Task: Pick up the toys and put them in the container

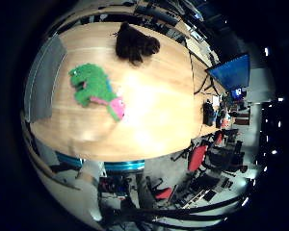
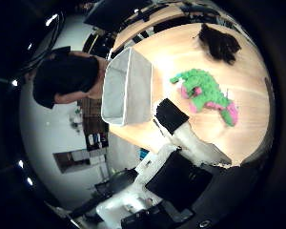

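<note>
A green plush toy with a pink end (image 1: 94,89) lies on the wooden table (image 1: 154,115), also seen in the thumb side view (image 2: 206,92). A dark brown furry toy (image 1: 136,43) lies farther along the table, away from the green one. The grey-white open container (image 2: 127,86) stands on the table beside the green toy; its inside looks empty. My hand (image 2: 186,143) hovers well above the table, nearer the green toy and the container's corner. A white and black finger reaches out fairly straight and holds nothing.
The table's edge (image 1: 116,159) curves below the green toy, with red and black chairs (image 1: 197,159) on the floor beyond. A blue screen (image 1: 231,72) stands off the table's far side.
</note>
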`<state>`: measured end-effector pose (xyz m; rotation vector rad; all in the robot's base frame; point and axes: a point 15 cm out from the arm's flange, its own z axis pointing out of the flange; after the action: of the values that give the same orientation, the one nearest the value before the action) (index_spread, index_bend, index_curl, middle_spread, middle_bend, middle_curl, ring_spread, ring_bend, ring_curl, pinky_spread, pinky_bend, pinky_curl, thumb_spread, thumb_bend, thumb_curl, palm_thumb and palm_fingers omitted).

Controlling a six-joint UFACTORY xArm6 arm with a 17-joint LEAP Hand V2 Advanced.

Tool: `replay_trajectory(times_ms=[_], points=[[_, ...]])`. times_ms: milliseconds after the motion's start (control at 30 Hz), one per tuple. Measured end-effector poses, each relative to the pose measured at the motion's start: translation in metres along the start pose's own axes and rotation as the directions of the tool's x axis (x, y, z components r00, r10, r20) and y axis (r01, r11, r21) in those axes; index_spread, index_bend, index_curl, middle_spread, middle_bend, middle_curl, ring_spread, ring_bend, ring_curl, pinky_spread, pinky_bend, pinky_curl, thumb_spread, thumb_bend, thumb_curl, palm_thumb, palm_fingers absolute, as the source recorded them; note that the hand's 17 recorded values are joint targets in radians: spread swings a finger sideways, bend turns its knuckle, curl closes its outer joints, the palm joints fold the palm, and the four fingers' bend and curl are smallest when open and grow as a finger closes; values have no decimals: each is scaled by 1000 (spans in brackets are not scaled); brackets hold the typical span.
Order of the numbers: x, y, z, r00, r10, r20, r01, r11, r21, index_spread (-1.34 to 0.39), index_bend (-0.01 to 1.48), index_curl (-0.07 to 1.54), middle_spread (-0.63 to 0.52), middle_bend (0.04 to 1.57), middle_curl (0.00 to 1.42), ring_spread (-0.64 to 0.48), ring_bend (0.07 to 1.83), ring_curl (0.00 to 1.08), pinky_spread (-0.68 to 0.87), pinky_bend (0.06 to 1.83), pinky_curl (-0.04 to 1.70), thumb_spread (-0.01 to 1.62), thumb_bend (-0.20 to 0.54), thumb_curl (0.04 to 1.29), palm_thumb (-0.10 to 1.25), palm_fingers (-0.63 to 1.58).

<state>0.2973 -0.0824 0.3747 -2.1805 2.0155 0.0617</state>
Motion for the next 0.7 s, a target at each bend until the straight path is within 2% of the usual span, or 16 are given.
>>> replay_trajectory(times_ms=[433, 700], points=[[-2, 5, -9, 1000, -15, -19, 16, 1000, 20, -476, 175, 321, -142, 214, 365, -87, 418, 219, 307, 405, 190, 1091, -24, 264, 412, 433], [8, -4, 4, 1000, -4, -12, 4, 1000, 8, -478, 157, 312, -150, 201, 362, -105, 450, 223, 301, 427, 190, 1055, -20, 276, 441, 427]])
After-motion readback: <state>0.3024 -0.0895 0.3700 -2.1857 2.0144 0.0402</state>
